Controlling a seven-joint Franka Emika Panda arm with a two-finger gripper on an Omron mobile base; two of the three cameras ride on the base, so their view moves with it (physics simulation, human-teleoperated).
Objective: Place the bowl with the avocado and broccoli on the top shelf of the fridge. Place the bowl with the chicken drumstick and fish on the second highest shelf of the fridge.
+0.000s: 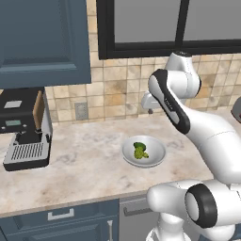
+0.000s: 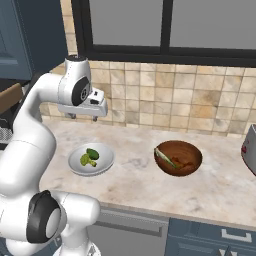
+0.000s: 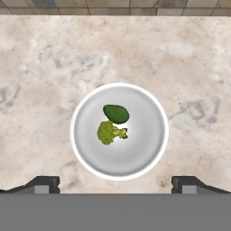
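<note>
Hovering above the marble worktop [image 1: 75, 155], we hold the gripper [image 3: 115, 184] high over the bowl with the avocado and broccoli [image 3: 135, 158], with air between the two. Reading the left base view from the left: a black and silver coffee machine [image 1: 26, 129] stands at nine o'clock, then the bowl sits near the centre of the worktop, and our white arm rises at three o'clock.

In the right base view the same shallow grey bowl [image 2: 102, 165] lies at about eight o'clock, below the hand [image 2: 82, 107], and the reddish-brown bowl [image 2: 192, 157] with the other food sits well apart at about three o'clock, with a toaster-like appliance [image 2: 249, 147] at the far right edge.

In the hand view the bowl lies dead centre. The avocado [image 3: 116, 113] is at twelve o'clock of the bowl's middle, and the broccoli [image 3: 109, 132] touches it just below. The jaws are spread wide, one tip at seven o'clock and one at five, straddling nothing.

We judge the first step, picking up this bowl, to be in hand and the bowl not yet gripped. The next move calls for a descent onto one part of the rim, since the bowl looks too wide to span, then closing on that rim.
</note>
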